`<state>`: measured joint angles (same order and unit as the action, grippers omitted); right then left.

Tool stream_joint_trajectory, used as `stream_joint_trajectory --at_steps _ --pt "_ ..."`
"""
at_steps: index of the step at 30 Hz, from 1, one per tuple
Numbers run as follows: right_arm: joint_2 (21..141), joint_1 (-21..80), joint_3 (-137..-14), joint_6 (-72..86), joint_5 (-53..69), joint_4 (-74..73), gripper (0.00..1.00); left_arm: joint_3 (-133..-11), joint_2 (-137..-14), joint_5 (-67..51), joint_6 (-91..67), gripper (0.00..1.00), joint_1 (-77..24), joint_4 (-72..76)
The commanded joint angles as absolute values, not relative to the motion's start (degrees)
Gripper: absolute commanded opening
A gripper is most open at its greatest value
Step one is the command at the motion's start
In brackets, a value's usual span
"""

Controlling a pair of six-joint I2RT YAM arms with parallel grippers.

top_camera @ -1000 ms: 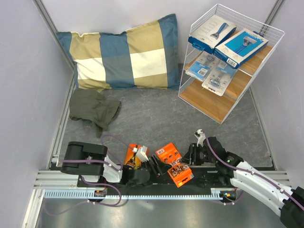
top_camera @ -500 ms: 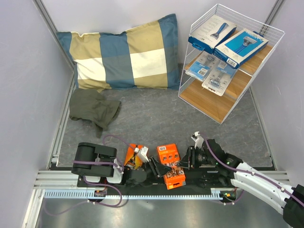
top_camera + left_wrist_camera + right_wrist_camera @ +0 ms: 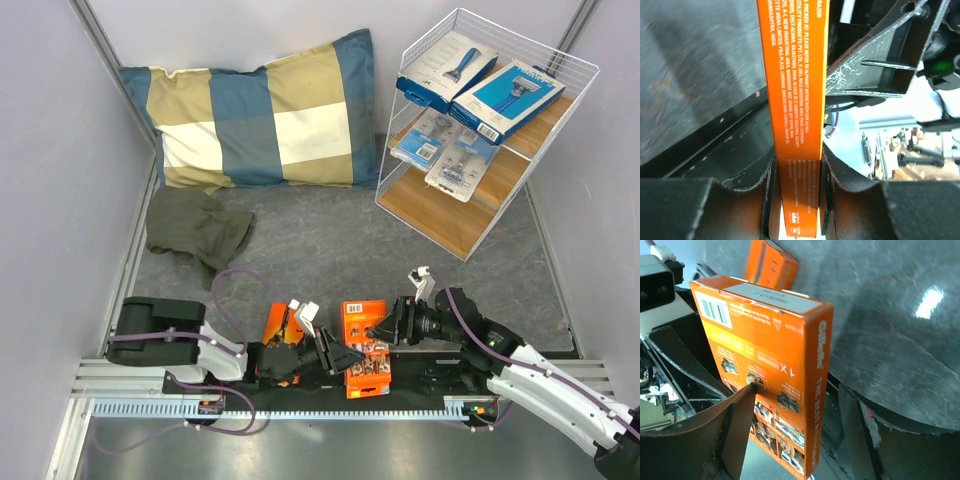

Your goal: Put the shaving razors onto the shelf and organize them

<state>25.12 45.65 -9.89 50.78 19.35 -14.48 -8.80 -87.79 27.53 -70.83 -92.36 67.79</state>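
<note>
Left arm [image 3: 160,335] and right arm [image 3: 530,375] both reach in low over the near edge of the bench [image 3: 330,250], jaws facing each other across one orange pack [image 3: 365,350].

Left wrist view: the orange pack [image 3: 795,100] stands edge-on between the left jaws. Both pads [image 3: 771,192] press against its faces, with no gap on either side. Left jaws closed, gripping the pack.

Right wrist view: the same pack [image 3: 775,355] stands between the right jaws, barcode end up and printed face toward the camera. One finger [image 3: 740,430] touches the printed face. The other finger [image 3: 860,425] stands off the pack's spine with a visible gap. Right jaws open, straddling the pack but not clamped on it.

Second orange pack [image 3: 277,322]: just left of the first, beside the left wrist, and outside both jaws. It also shows in the background of the right wrist view [image 3: 771,262].

Mid bench, left: crumpled olive cloth [image 3: 195,230]. Behind it, the checked pillow [image 3: 265,115] lies against the back wall.

Far right: the shelf [image 3: 440,215].
- Top board: two blue boxes [image 3: 445,65] [image 3: 508,98] side by side.
- Middle board: two blister packs [image 3: 425,135] [image 3: 463,160] side by side.
- Both orange packs are well apart from the shelf, at the near edge.
</note>
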Motion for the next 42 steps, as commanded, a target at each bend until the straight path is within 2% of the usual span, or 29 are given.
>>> stream_joint_trajectory --at_steps 1,4,9,13,20,25,30,33,37,42 --pt "23.21 45.88 -12.30 50.54 16.00 -14.33 0.76 -10.80 -78.08 15.32 -59.60 0.22 -88.69 67.16" --pt "20.66 45.88 -11.61 51.85 17.75 -10.22 0.75 -13.69 -72.36 8.71 -54.68 0.24 -87.10 59.79" --pt "17.14 45.88 -9.14 55.01 23.55 -2.74 0.69 -18.19 -66.72 2.29 -47.99 0.26 -85.35 49.23" --pt "14.34 45.79 -8.00 55.90 27.85 4.38 0.60 -20.12 -65.30 -2.36 -47.90 0.26 -82.97 48.43" --pt "13.27 45.88 -10.72 53.35 29.27 3.87 0.37 -22.94 -65.74 -4.74 -46.85 0.31 -80.78 44.39" --pt "15.90 45.88 -13.61 50.98 27.08 3.08 0.24 -26.27 -64.08 -4.84 -44.56 0.46 -79.19 34.32" --pt "18.10 45.88 -17.04 47.65 22.95 2.73 0.15 -30.23 -60.04 -1.68 -41.75 0.82 -76.38 21.73" --pt "21.09 45.79 -19.59 45.71 19.96 2.46 0.11 -31.20 -56.61 -0.44 -40.70 0.94 -73.75 16.45" --pt "25.04 45.88 -22.41 45.79 12.32 1.41 0.05 -32.08 -52.74 1.39 -40.34 0.99 -69.79 10.73" --pt "24.44 45.88 -23.47 48.33 -2.24 2.02 0.01 -30.94 -49.40 2.28 -41.57 1.00 -65.22 8.70"
